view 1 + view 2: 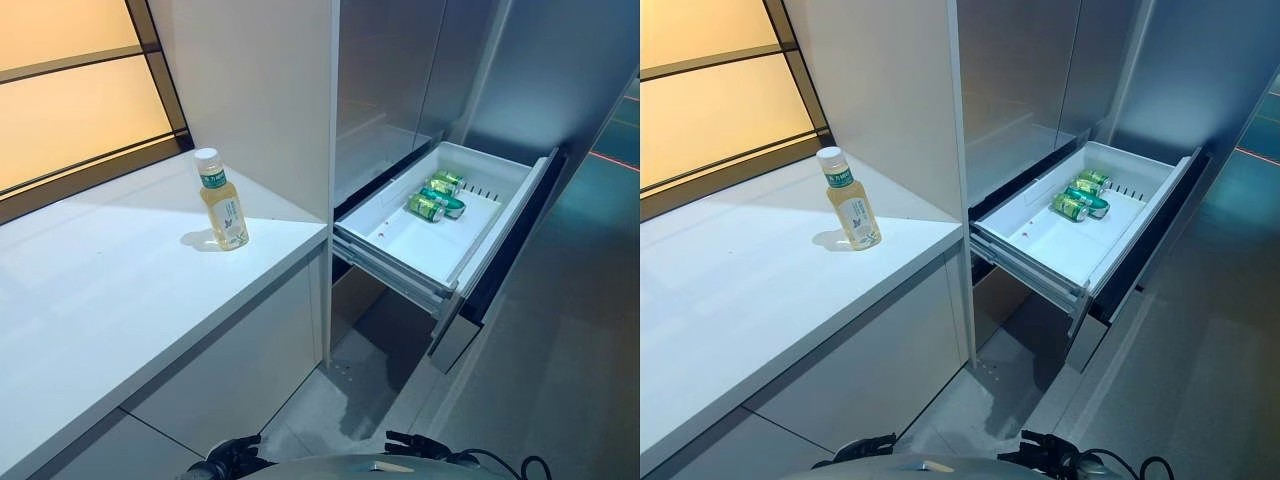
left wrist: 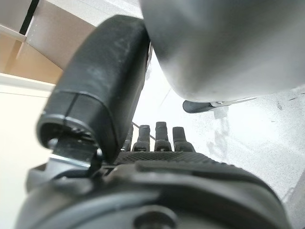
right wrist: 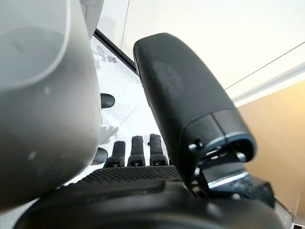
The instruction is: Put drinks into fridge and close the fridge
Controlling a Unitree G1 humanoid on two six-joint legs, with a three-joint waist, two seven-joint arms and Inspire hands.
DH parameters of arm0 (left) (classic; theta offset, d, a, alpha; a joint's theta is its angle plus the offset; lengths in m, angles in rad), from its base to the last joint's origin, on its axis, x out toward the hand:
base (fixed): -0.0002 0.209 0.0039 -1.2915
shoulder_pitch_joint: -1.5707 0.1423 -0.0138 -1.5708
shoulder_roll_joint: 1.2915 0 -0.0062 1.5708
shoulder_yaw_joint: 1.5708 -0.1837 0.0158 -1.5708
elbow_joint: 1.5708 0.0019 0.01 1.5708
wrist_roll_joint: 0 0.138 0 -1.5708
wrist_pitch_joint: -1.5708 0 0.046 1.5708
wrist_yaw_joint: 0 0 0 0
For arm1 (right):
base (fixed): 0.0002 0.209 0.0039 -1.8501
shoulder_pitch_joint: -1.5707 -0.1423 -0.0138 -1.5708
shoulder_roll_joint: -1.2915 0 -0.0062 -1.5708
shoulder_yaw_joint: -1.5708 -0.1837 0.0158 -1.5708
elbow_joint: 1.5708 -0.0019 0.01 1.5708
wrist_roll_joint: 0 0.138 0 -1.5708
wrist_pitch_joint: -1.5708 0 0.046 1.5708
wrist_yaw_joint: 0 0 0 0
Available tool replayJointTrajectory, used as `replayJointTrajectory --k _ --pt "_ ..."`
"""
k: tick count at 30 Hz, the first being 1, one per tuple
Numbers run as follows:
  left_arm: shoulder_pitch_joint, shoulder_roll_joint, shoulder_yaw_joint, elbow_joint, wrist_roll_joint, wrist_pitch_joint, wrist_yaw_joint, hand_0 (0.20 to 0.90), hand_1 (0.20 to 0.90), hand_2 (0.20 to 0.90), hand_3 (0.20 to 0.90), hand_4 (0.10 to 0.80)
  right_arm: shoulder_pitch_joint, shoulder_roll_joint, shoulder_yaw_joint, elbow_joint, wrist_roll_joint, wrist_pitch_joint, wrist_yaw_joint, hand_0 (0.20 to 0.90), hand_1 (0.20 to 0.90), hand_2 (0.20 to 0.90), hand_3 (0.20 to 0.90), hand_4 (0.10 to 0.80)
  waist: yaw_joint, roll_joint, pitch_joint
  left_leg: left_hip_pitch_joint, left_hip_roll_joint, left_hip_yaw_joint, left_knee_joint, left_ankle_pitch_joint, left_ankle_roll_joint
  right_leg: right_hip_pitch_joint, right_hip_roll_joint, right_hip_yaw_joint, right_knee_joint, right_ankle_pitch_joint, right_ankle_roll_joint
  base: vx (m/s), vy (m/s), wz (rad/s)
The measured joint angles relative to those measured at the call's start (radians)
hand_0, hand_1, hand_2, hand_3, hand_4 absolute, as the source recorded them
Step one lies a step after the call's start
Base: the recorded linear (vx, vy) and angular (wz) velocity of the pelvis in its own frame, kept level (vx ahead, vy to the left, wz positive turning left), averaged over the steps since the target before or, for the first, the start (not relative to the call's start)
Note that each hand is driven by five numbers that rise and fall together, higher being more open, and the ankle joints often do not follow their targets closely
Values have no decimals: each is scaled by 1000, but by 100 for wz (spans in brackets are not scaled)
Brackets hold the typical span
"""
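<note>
A bottle of pale yellow drink [image 1: 222,203] with a white cap and green label stands upright on the white counter [image 1: 90,290]. To its right the fridge's white drawer [image 1: 400,245] is pulled out, with green cans [image 1: 437,195] lying at its back end. My left hand [image 1: 230,455] and right hand [image 1: 420,445] hang low at the bottom edge, far from the bottle and the drawer. In the left wrist view my left hand [image 2: 162,138] has straight fingers and holds nothing. In the right wrist view my right hand [image 3: 133,150] is the same, empty.
The drawer's dark front panel [image 1: 500,260] juts out over the grey floor [image 1: 560,380]. A white cabinet side [image 1: 270,90] rises between counter and fridge. A window with a dark frame [image 1: 80,100] runs behind the counter.
</note>
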Motion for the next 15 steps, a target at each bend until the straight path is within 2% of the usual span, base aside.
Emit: replayJointTrajectory --k 9,13,15 --pt "3 -3 10 26 -22 -46 7 900 900 900 900 800 1 0 -6 1 0 0 0 900 900 900 900 800 0 -1 1 2 0 1 0 0 0 0 0 1 0 0 0 0 0 0" --pt "6 -7 11 26 -30 -135 68 900 900 900 900 800 -1 -1 -5 0 -1 10 4 900 900 900 900 800 2 -3 2 4 0 1 0 0 0 0 0 1 0 0 0 -8 3 0" --pt "7 1 7 -30 -58 -155 34 900 900 900 900 800 -4 -5 -4 -2 0 22 7 900 900 900 900 800 3 -2 8 3 0 0 0 0 0 -2 0 0 0 0 0 -79 22 1"
